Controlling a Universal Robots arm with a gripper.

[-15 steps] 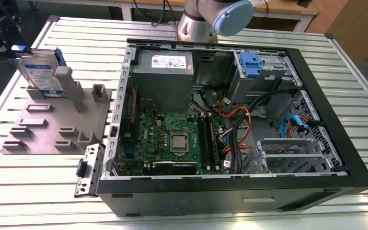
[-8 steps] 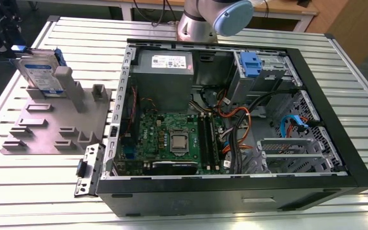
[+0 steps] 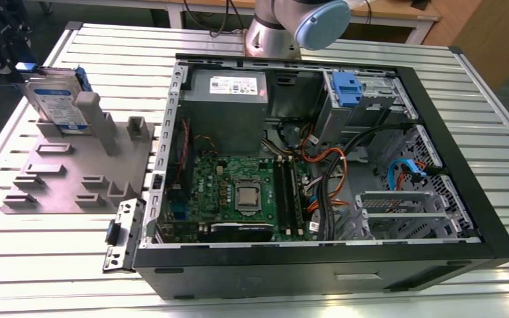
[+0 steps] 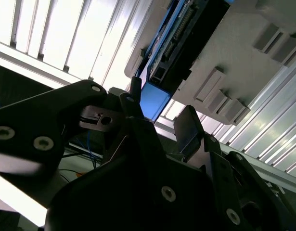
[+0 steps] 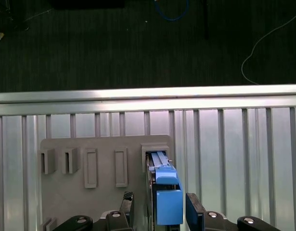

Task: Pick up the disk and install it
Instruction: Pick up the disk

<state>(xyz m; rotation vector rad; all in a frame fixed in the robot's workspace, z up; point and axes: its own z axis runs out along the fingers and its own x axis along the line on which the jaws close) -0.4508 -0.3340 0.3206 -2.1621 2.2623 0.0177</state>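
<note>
The disk [image 3: 56, 103] stands on edge in a slot at the far end of the grey fixture plate [image 3: 69, 179], at the exterior view's left; its white-and-blue label faces outward. In the first wrist view its blue carrier frame [image 5: 168, 202] points up between my two dark fingers [image 5: 128, 207]. My gripper [image 5: 161, 209] is open and straddles the disk's top edge, with a gap on each side. The second wrist view shows the same blue frame [image 4: 155, 98] between the fingertips of my gripper [image 4: 160, 113], just beyond them.
An open computer case [image 3: 325, 165] lies on the slatted metal table [image 3: 466, 99], right of the fixture plate. A drive bay with a blue carrier [image 3: 347, 89] sits at its far side. Upright posts [image 3: 104, 132] rise from the plate near the disk. The table edge [image 5: 148, 94] is just beyond the plate.
</note>
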